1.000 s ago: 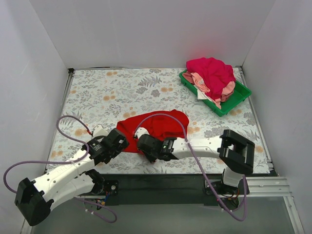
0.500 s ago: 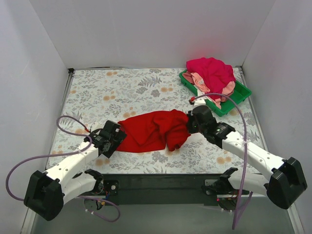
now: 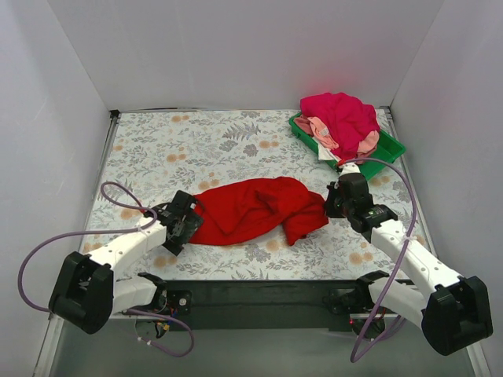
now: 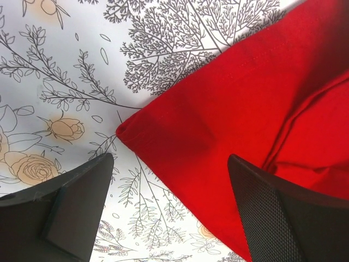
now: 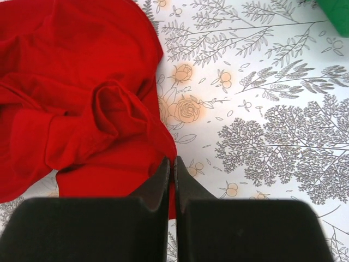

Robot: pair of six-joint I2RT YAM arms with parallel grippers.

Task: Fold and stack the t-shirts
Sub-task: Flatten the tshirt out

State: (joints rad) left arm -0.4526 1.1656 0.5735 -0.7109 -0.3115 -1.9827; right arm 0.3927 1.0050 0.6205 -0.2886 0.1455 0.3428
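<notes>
The large red t-shirt (image 3: 255, 208) lies crumpled and stretched sideways on the floral table. My left gripper (image 3: 187, 220) is open at the shirt's left end. In the left wrist view its fingers (image 4: 278, 213) straddle the shirt's corner (image 4: 240, 114) without closing on it. My right gripper (image 3: 334, 203) is shut at the shirt's right end. In the right wrist view its jaws (image 5: 173, 164) are pressed together with a strip of red cloth (image 5: 82, 109) between them. A magenta shirt (image 3: 342, 114), a light pink one (image 3: 321, 129) and a white one (image 3: 330, 155) are piled in the tray.
The green plastic tray (image 3: 389, 157) stands at the back right, close behind my right arm; its corner shows in the right wrist view (image 5: 339, 13). White walls enclose the table on three sides. Purple cables loop beside both arms.
The right gripper has moved from the front middle far to the right, and the red t-shirt has been drawn out wide between the grippers.
</notes>
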